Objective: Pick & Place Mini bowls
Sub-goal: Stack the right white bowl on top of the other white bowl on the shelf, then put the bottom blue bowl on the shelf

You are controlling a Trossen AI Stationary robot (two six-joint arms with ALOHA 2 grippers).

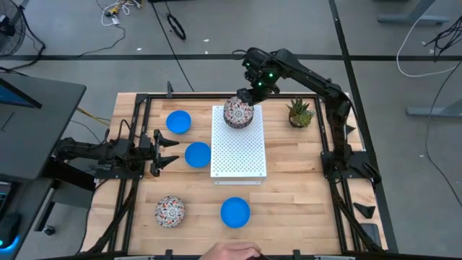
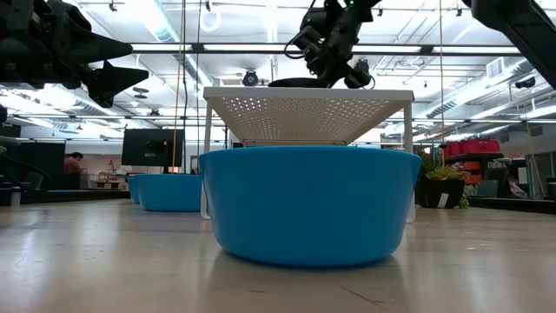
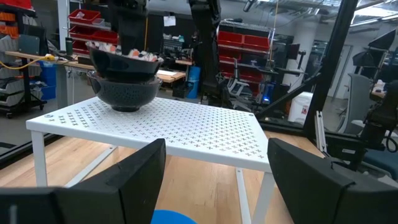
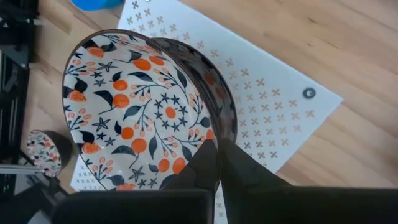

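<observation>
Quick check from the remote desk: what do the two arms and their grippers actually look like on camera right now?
Both arms are black and jointed, built from boxy segments. The left gripper ends in two pointed, wedge-shaped black fingers. The right gripper has flat dark fingers; small green lights glow on that arm's wrist. No markings can be made out.

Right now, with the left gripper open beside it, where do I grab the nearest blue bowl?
Probably by the rim, on the side facing the left gripper. The blue bowl sits upright, mouth up, with a thin wall, so come down from above with one finger inside and one outside.
</observation>
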